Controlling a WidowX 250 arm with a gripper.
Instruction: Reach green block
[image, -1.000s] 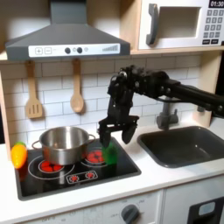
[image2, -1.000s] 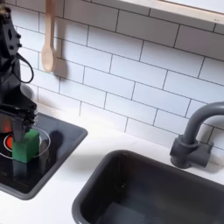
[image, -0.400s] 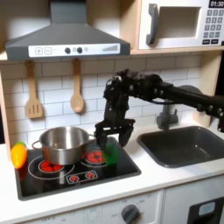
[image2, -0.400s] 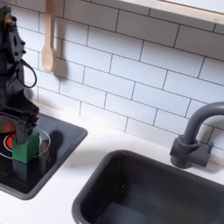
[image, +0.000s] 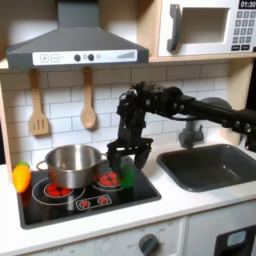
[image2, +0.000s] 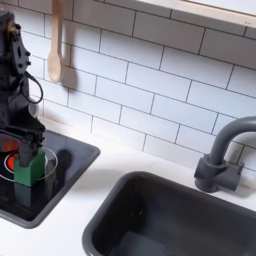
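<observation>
Green block (image2: 33, 166) on stovetop (image2: 70, 160) | hand (image: 129, 160) open, just above

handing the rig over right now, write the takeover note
Gripper: open, jaws pointing down over the green block, not closed on it.
Green block: on the right burner of the toy stovetop in the first exterior view, beside the steel pot.
Done: arm positioned above the block.
Left: lower the last bit to reach the block; contact cannot be told yet.

Steel pot (image: 71, 165) on black hob (image: 140, 190), yellow-orange toy (image: 21, 177) at its 9 o'clock, dark sink (image: 212, 166) at 3 o'clock, grey tap (image2: 222, 154)
</observation>
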